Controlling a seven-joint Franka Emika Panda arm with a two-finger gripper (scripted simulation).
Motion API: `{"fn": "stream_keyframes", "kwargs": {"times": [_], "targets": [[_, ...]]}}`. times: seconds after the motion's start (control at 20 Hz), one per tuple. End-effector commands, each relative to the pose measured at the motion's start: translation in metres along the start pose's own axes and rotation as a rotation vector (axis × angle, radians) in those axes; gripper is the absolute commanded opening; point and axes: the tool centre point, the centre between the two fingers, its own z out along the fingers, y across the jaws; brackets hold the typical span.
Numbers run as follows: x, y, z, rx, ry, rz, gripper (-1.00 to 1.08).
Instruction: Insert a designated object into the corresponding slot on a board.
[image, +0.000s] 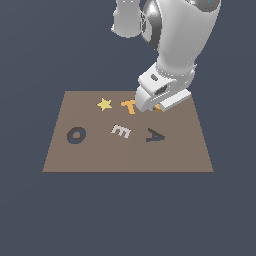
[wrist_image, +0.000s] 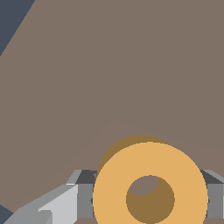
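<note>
One orange T (image: 129, 105) beside tool (image: 156, 107), seemingly gripping O piece (wrist_image: 150, 183)

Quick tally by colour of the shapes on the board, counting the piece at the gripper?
Orange: 2, the T and the O ring at the gripper
Yellow: 1, the star
Pale: 1, the E
Dark recesses: 2, the O slot and the A
Total: 6

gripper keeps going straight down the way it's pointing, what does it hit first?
Likely the orange O piece: the wrist view shows it between the fingers of the gripper, with bare brown board beyond. Whether they already grip it is unclear.
</note>
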Motion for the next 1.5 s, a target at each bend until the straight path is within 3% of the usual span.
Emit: {"fn": "stream_keyframes", "kwargs": {"times": [0.0,0.6,1.45], "targets": [[-0.003,0.0,0.0,0.0,0.0,-0.022,-1.0],[-0.039,0.001,-0.001,0.0,0.0,-0.256,-1.0],[-0.114,0.035,-0.003,0.0,0.001,-0.797,-1.0]]}}
